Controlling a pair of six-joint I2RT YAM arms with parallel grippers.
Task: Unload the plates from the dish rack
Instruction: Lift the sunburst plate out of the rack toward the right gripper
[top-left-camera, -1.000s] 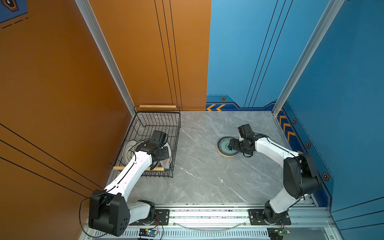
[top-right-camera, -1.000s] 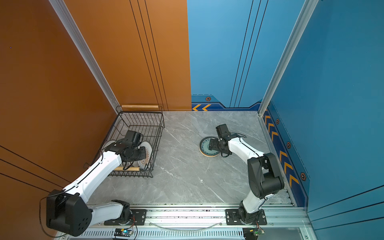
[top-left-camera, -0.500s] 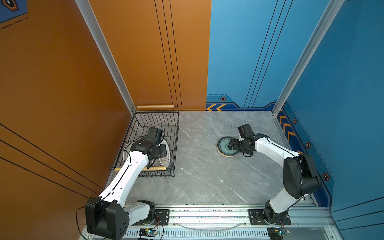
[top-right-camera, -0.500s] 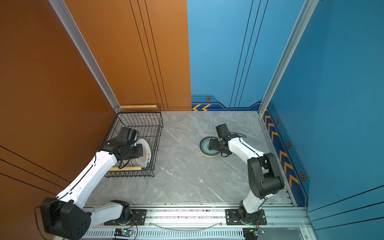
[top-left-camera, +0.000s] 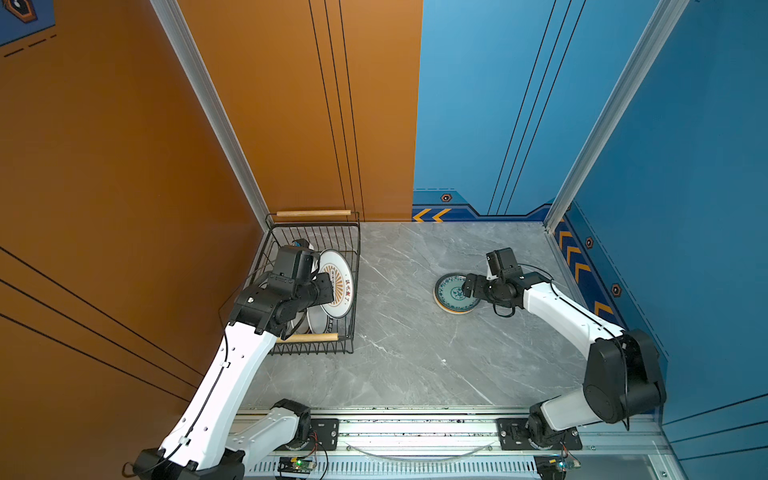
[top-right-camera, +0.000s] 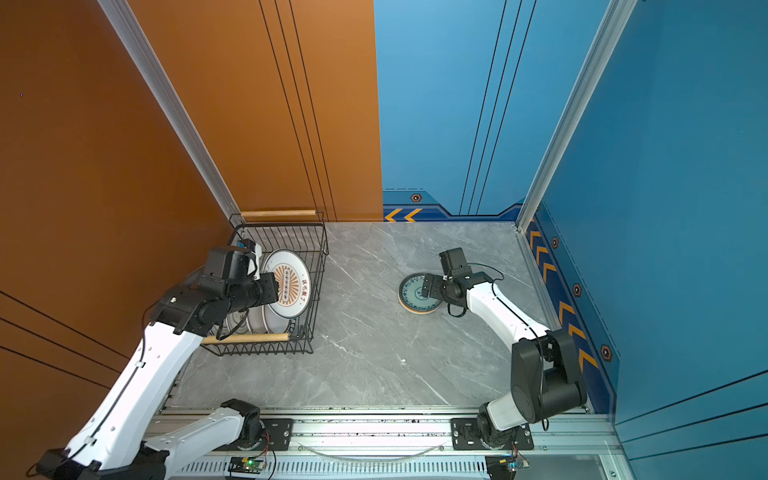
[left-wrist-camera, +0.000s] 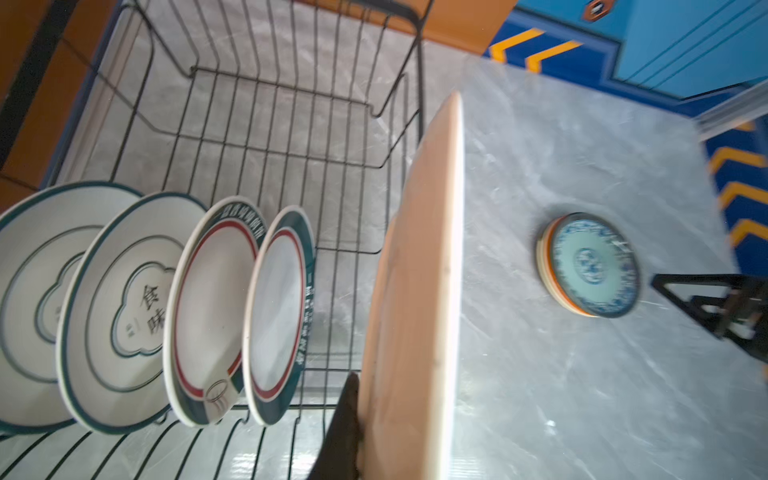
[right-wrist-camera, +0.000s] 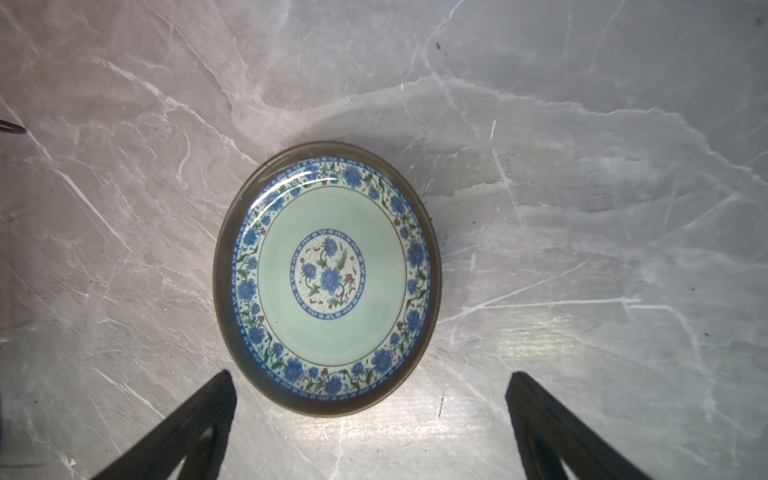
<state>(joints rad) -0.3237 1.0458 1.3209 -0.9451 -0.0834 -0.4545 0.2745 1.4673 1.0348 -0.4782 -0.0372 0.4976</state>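
Left pincer (top-left-camera: 330, 291) is clamping an emblem plate (top-left-camera: 341, 270) on edge over the dish rack (top-left-camera: 355, 249) at the counter's (top-left-camera: 415, 357) nine o'clock; right pincer (top-left-camera: 467, 286) is hovering, spread apart, at the teal plate's (top-left-camera: 451, 294) three o'clock.

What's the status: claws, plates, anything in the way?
Left claw shut on emblem plate, on edge at the dish rack. Right claw open over teal plate stack. Four plates upright in rack; side wall beside held plate.

walled on the left and half the back in orange panels (top-left-camera: 104, 166) with thin dark lines; blue panels (top-left-camera: 685, 208) across the rest. below, a grey veined marble surface (top-left-camera: 415, 365), evenly lit, faintly glossy. slanting aluminium posts (top-left-camera: 208, 104) at both back corners; orange chevrons (top-left-camera: 432, 215) along the blue base; metal rail (top-left-camera: 415, 428) in front.
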